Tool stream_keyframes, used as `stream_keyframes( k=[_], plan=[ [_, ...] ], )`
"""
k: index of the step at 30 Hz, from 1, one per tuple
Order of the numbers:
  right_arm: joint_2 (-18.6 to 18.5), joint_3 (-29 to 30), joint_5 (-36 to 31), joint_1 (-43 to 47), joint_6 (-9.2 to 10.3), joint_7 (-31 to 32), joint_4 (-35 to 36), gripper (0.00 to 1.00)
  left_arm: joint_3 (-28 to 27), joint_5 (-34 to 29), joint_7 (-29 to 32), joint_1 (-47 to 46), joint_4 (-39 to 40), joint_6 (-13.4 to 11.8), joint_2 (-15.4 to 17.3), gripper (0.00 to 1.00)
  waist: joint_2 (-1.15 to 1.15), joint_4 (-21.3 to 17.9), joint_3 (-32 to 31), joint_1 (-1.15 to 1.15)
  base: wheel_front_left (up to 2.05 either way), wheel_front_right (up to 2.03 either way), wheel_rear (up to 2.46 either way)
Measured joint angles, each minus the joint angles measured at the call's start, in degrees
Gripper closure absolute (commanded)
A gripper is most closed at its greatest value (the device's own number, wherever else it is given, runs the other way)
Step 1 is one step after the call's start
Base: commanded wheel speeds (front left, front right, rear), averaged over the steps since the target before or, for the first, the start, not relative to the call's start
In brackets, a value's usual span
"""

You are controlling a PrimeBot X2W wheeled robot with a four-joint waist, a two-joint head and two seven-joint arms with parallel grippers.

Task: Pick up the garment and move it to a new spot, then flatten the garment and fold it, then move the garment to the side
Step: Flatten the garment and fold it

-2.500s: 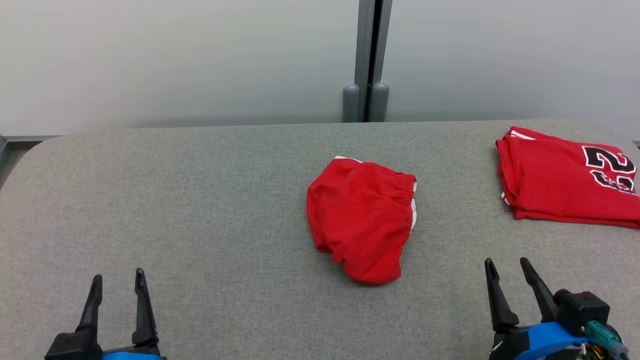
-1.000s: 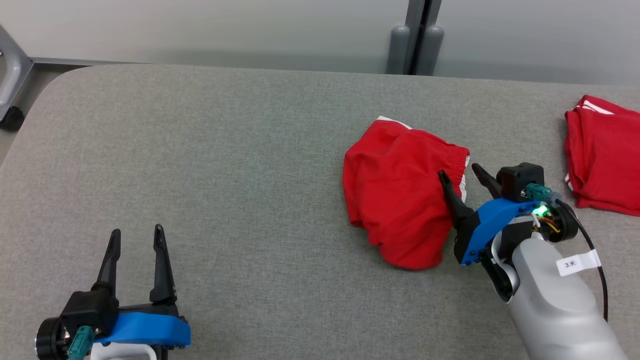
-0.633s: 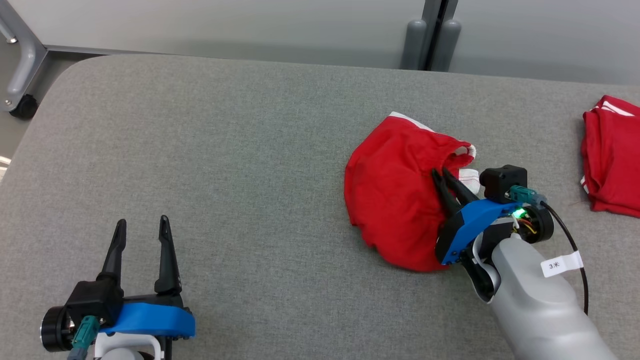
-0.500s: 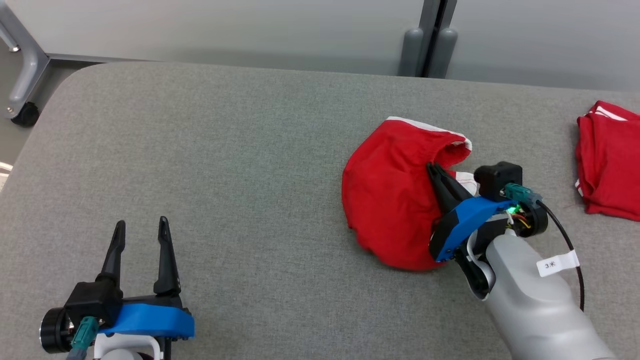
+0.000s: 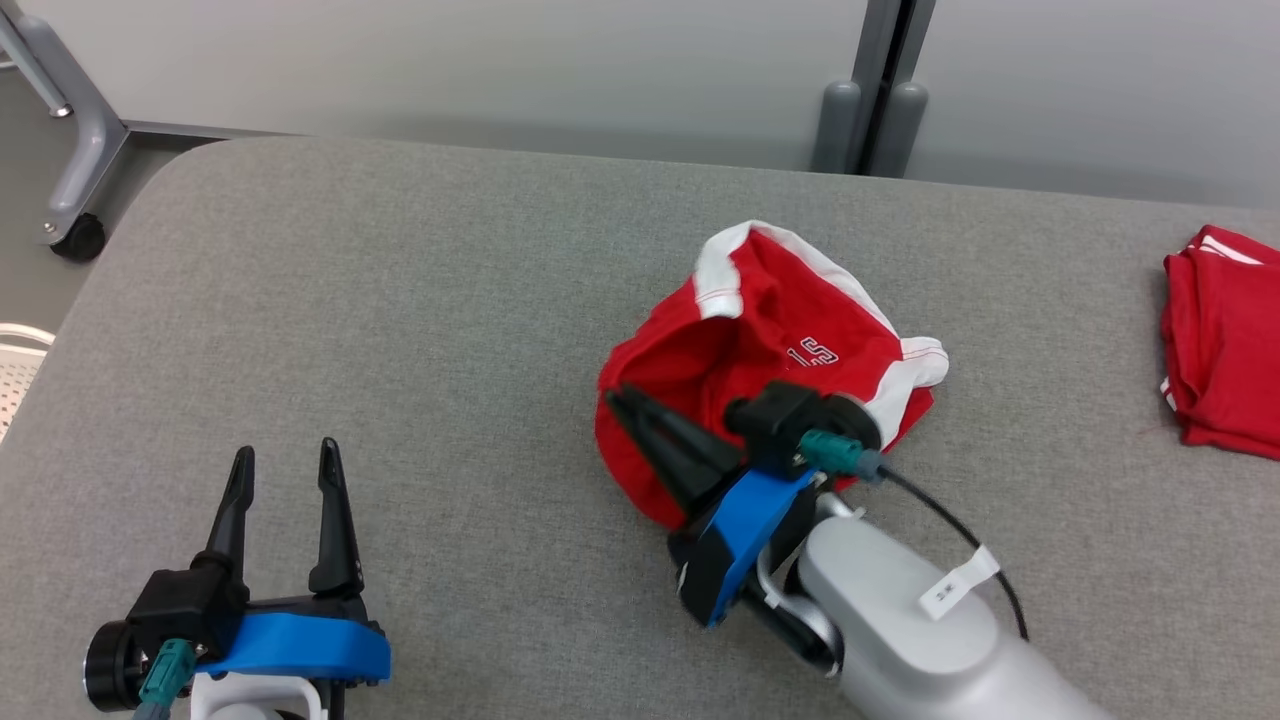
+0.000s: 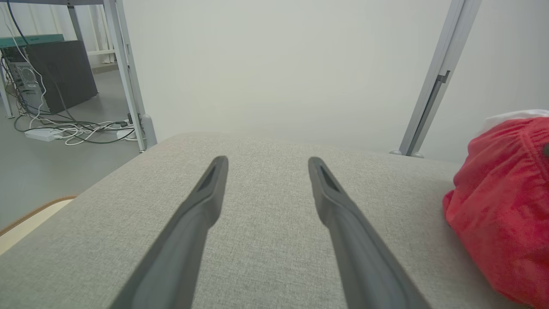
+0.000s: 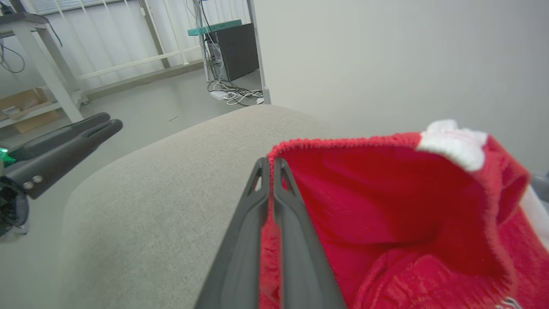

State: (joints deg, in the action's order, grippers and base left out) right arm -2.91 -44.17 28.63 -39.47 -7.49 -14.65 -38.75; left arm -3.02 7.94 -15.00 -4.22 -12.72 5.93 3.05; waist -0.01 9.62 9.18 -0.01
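Your left pincer (image 5: 283, 450) hangs released at the near left, over the grey fabric-covered desk (image 5: 400, 300). Your right pincer (image 5: 615, 397) is clenched on the near-left edge of the crumpled red cloth shorts with white trim (image 5: 790, 320), mid-desk. Judge them light, limp and stretchy: from one pinch they will sag and bunch, so grip a second spot along that edge. A folded red jersey (image 5: 1220, 340) lies far right

Head cam high (wrist cams low)
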Motion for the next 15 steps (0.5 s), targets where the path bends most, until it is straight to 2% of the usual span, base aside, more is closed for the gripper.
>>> stream_keyframes(
  k=[8, 9, 10, 13, 15],
  plan=[
    [0.0, -18.0, 6.1, 2.6, 0.0, 1.5, 6.1, 1.0, 0.3, 0.6, 0.0, -0.1, -0.3, 0.0, -0.1, 0.0, 0.0, 1.0, 0.9, 0.0, 0.0, 0.0, 0.0],
    [0.1, -19.4, 6.3, 2.8, 0.0, 1.5, 6.4, 0.93, 0.3, 0.6, 0.0, -0.1, -0.4, 0.0, -0.1, 0.0, 0.0, 1.0, 1.0, 0.01, 0.0, 0.0, 0.0],
    [0.1, -20.6, 6.3, 2.8, 0.0, 1.5, 6.6, 0.0, 0.4, 0.7, 0.0, -0.2, -0.5, 0.0, -0.1, 0.0, 0.01, 1.0, 1.0, 0.0, 0.0, 0.0, 0.0],
    [0.1, -22.1, 7.2, 3.2, 0.0, 1.2, 7.2, 0.0, 0.6, 1.2, 0.0, -0.4, -0.8, -0.3, -0.1, 0.0, 0.0, 0.6, 1.0, 0.0, 0.0, 0.0, 0.0],
    [0.1, -20.3, 7.1, 3.2, 0.0, 0.4, 6.8, 0.0, 0.6, 1.2, 0.0, -0.3, -0.8, -0.4, -0.1, 0.0, 0.0, -0.2, 0.8, 0.01, 0.0, 0.0, 0.0]
  ],
)
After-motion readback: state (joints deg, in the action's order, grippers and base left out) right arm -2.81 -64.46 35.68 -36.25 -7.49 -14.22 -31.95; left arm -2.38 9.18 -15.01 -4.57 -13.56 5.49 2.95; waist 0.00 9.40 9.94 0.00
